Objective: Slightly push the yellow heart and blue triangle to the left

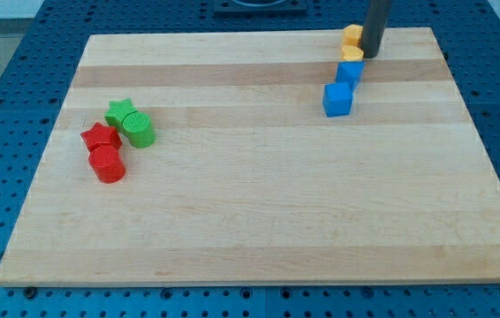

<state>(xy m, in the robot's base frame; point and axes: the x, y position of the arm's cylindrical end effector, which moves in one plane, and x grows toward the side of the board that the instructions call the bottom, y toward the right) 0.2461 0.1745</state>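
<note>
My tip (372,55), a plain dark rod with nothing to grip, touches the yellow heart (352,56) on its left; the blue triangle (349,71) sits just below-left, the blue cube (338,99) beyond, on pale wood.

The rod (375,26) is cut off by the view's top edge, so only its lower length shows, down to my tip (371,55). It covers the right sides of two yellow blocks: the upper yellow block (351,35) and the lower yellow block (352,55), both too small and too covered to name by shape. The small blue block (350,72) is partly overlapped by the blue cube (338,99), its shape unclear.
</note>
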